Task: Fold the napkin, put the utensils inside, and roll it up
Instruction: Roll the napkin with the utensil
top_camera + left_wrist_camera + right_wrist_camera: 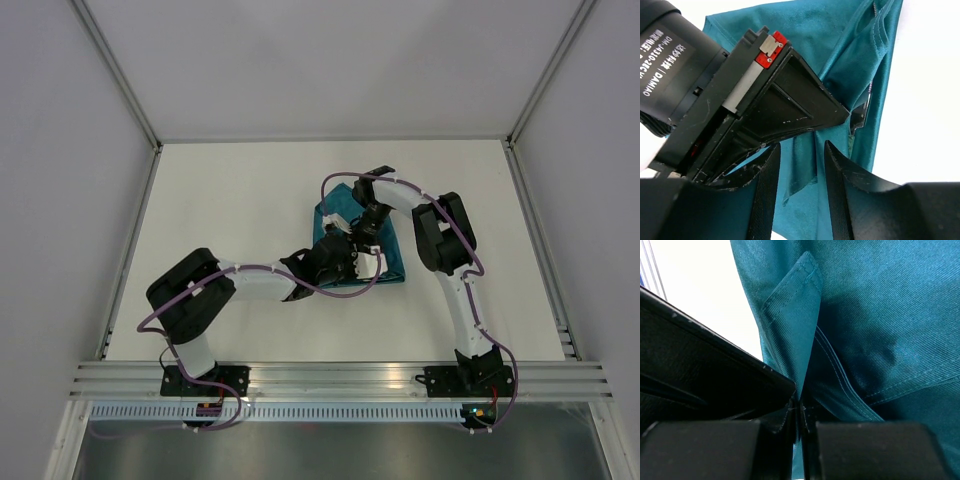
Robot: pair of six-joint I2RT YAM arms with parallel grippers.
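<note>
I see napkin flat on table, R of ctr. L gripper over its near-L part; R gripper just behind, napkin fold betw. its jaws.

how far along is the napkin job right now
Partly done: the napkin lies folded over, with a metal piece, likely a utensil, showing inside the fold. In hand: the right tool is shut on a cloth edge, the left tool open beside it. Left: rolling it up.
</note>
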